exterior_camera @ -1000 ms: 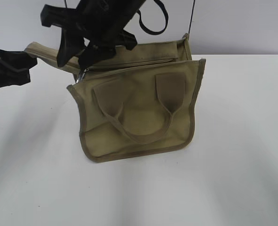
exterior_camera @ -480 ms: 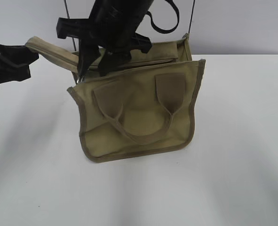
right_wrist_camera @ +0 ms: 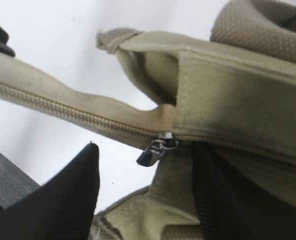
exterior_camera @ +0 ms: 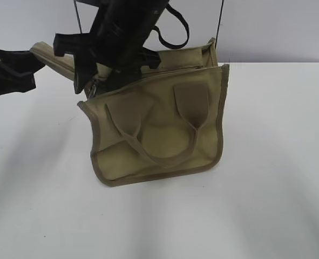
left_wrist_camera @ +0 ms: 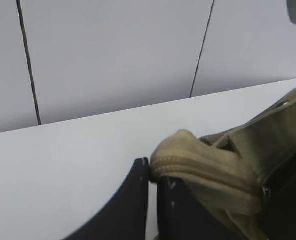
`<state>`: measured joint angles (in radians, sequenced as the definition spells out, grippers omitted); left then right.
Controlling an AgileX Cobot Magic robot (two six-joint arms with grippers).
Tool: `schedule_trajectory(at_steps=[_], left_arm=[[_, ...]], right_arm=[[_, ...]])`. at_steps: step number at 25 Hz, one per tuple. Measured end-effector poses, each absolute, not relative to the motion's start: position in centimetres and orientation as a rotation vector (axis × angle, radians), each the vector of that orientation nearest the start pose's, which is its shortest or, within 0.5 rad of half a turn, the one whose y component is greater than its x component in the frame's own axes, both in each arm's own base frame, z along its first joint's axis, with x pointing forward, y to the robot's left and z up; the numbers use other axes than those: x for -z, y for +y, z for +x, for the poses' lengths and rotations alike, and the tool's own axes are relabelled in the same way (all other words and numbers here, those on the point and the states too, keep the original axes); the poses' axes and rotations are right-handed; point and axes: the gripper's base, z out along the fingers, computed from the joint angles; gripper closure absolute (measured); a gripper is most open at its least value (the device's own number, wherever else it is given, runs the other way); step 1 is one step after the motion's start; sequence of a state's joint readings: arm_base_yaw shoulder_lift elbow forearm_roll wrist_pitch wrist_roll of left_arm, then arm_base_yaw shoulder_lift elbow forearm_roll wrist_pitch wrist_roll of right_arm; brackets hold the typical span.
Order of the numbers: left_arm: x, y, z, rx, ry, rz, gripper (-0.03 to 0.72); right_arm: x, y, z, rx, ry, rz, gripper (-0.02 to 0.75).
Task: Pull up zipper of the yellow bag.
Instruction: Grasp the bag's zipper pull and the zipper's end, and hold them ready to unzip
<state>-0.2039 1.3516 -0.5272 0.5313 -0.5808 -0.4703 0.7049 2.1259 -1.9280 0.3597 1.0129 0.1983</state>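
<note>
The yellow bag (exterior_camera: 159, 129) stands on the white table, handles facing the camera. My left gripper (exterior_camera: 36, 63) is at the far left, shut on the end of the bag's zip tape (left_wrist_camera: 188, 150), which is pinched at its jaws (left_wrist_camera: 153, 172). My right gripper (exterior_camera: 97, 81) reaches across over the bag's top left corner. In the right wrist view its jaws (right_wrist_camera: 148, 167) are open, with the silver zipper pull (right_wrist_camera: 155, 149) hanging between them off the zip line (right_wrist_camera: 62, 112), touching neither finger. The pull also glints in the exterior view (exterior_camera: 93, 89).
The white table (exterior_camera: 278, 162) spreads around the bag, with a pale panelled wall (exterior_camera: 278, 27) behind it. A black cable loop (exterior_camera: 172, 29) hangs off the right arm above the bag. The bag's back flap (exterior_camera: 197, 54) rises behind the front panel.
My right gripper swung right over the bag's top, then came back left and lower to the top left corner. The bag's top right corner shifted slightly left. The left gripper rose slightly.
</note>
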Motion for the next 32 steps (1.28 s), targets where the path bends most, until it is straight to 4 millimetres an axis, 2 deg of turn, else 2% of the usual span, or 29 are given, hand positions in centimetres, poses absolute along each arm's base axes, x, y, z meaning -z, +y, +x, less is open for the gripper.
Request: schedule_trajectory(at_steps=[5,10,17,27,29,32], left_arm=[[-23.5,-7.8,25.2,0.409,1.764,0.374,0.681],[-23.5,-7.8,25.2,0.409,1.762,0.374,0.681],[-23.6,-7.8,25.2,0.413,1.757,0.373,0.681],[-23.5,-7.8,25.2,0.410,1.765,0.364,0.681],[-23.5,-7.8,25.2,0.410,1.765,0.364,0.681],[-23.5,-7.7,25.2,0.408,1.768,0.364,0.681]], right_arm=[[-25.1,33.2,34.1,-0.536,2.735,-0.539,0.302],[-25.0,33.9,33.8,-0.450,2.692,-0.520,0.302],[-24.8,35.7,32.1,-0.260,2.621,-0.539,0.315],[-25.0,36.2,31.9,-0.249,2.589,-0.450,0.323],[-24.9,36.2,32.1,-0.238,2.583,-0.443,0.354],[-24.7,36.3,32.1,-0.245,2.579,-0.440,0.458]])
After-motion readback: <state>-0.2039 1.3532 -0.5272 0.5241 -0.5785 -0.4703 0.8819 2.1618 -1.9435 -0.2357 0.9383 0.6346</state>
